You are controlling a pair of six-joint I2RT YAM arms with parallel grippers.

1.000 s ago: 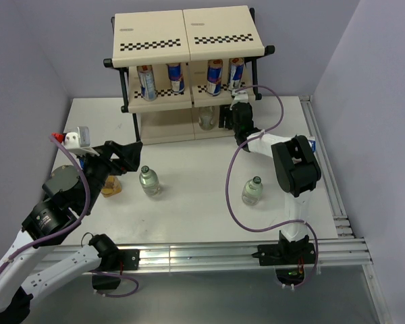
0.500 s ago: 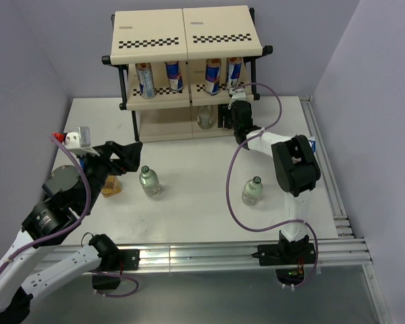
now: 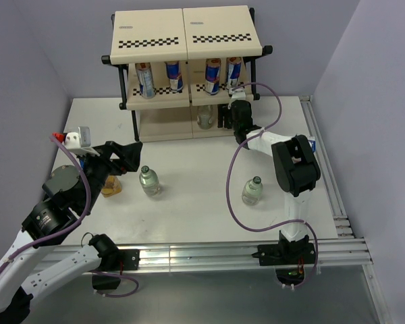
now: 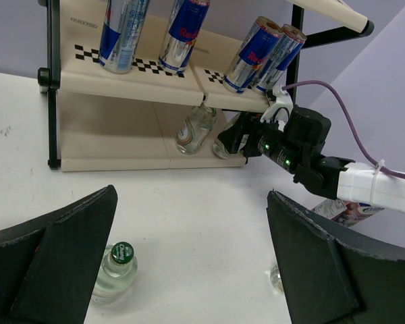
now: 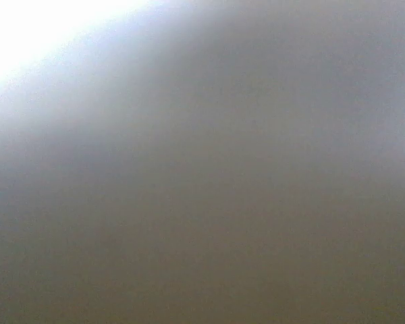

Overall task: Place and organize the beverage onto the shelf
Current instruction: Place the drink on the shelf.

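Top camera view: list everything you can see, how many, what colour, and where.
shelf: one, cream with black frame, back of table.
cans: four, silver-blue-red, middle tier.
table bottles: two, clear, green caps, standing on table.
shelf bottle: at least one, clear, bottom tier.
yellow carton: one, on table under left arm.
second carton: one, purplish, mostly hidden under right arm.
table: one, white.
left hand: one, black, open, over table.
right hand: one, black, in bottom tier; grip unclear.
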